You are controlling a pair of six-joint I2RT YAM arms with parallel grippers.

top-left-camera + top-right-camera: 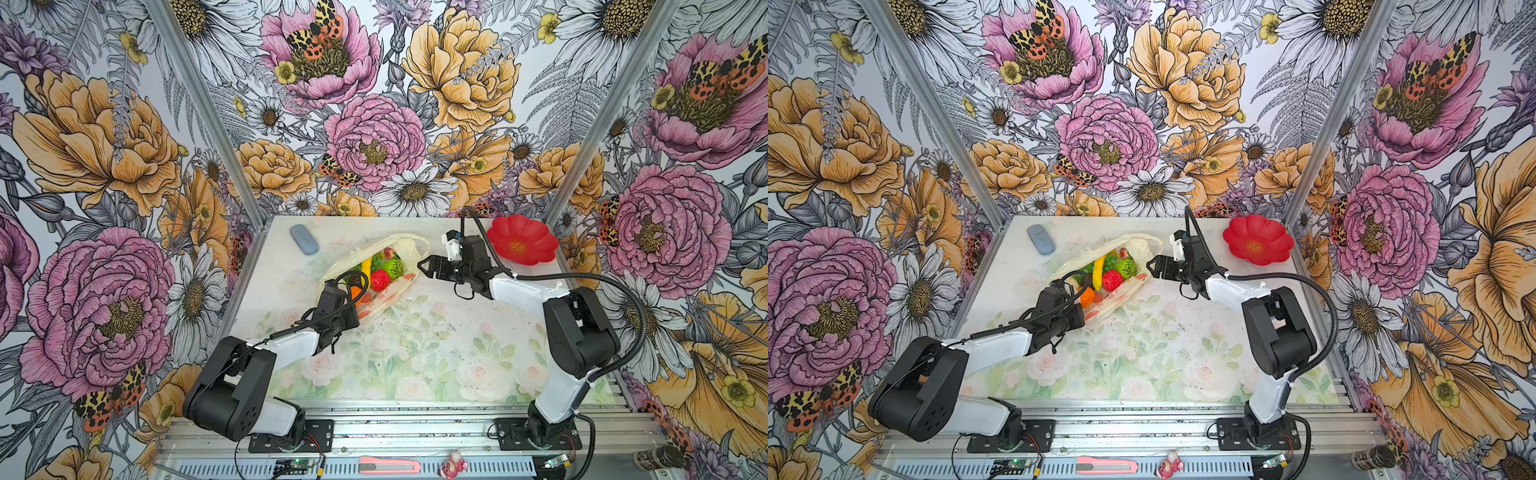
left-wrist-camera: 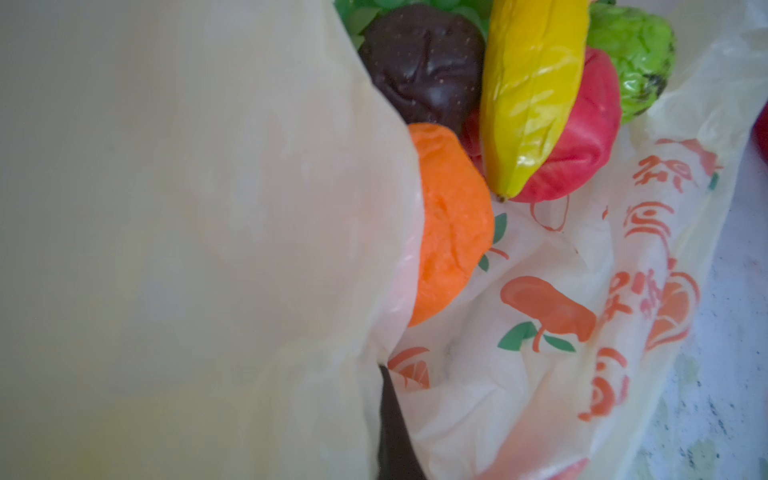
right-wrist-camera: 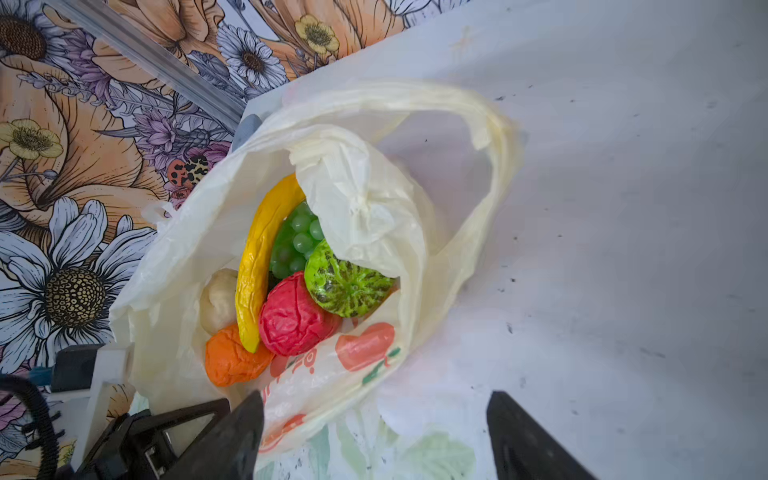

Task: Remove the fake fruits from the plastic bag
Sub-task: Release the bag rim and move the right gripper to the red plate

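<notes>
The plastic bag (image 2: 478,395) bears orange lettering (image 2: 648,232), seemingly Chinese characters.

Seen past the spread fingers (image 3: 241,436) of the right gripper (image 3: 376,419), jaws wide apart and empty. One fingertip overlapping the printed edge of the plastic bag (image 3: 374,199); contact not discernible. Bag lying on the white table (image 3: 623,208), mouth gaping, one handle (image 3: 496,166) forming an open loop. Inside, heaped and touching: yellow banana (image 3: 257,266) across green grape bunch (image 3: 297,241); red apple (image 3: 291,320) against striped green piece (image 3: 347,286); orange (image 3: 232,359) nearest the fingers; cream piece (image 3: 218,299) at the bag wall. Floral wallpaper (image 3: 83,145) beyond.
</notes>
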